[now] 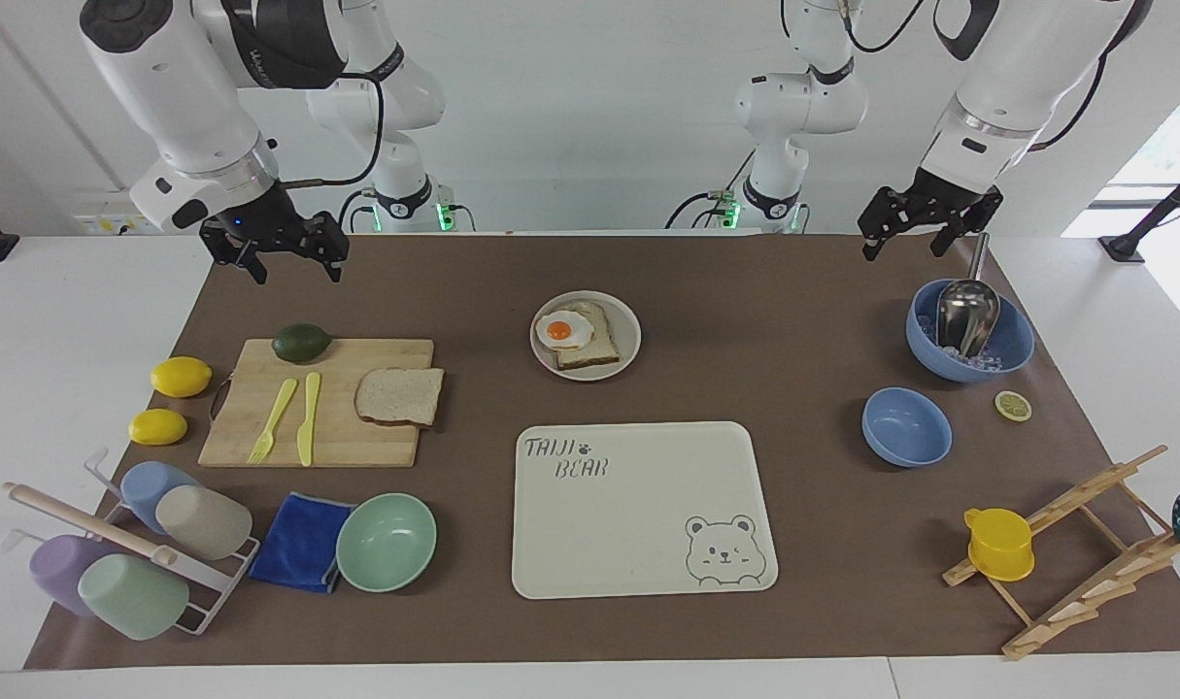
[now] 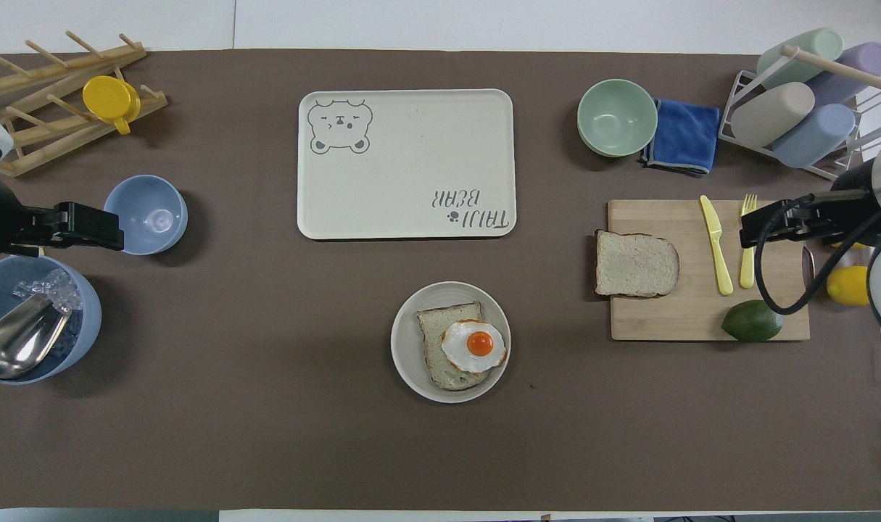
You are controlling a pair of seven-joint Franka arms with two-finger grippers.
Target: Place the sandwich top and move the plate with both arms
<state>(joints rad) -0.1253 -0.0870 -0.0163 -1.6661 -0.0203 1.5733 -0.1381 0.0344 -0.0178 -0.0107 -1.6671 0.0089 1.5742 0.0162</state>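
The sandwich top [image 1: 400, 395] [image 2: 636, 263], a plain brown bread slice, lies on the wooden cutting board [image 1: 356, 442] [image 2: 701, 319], at the board's edge toward the table's middle. The plate [image 1: 630, 335] [image 2: 405, 341] sits mid-table, nearer the robots than the tray, and carries a bread slice with a fried egg [image 1: 564, 331] [image 2: 474, 344]. My right gripper [image 1: 296, 267] [image 2: 748, 230] hangs open and empty over the board near the fork. My left gripper [image 1: 902, 248] [image 2: 114, 228] hangs open and empty over the spot between the two blue bowls.
A bear-printed tray [image 1: 638, 544] lies farther from the robots than the plate. On the board are an avocado [image 1: 301, 342], a yellow fork and a knife. Two lemons, a cup rack [image 1: 133, 544], blue cloth and mint bowl [image 1: 386, 541] surround it. A wooden rack [image 1: 1085, 553] stands at the left arm's end.
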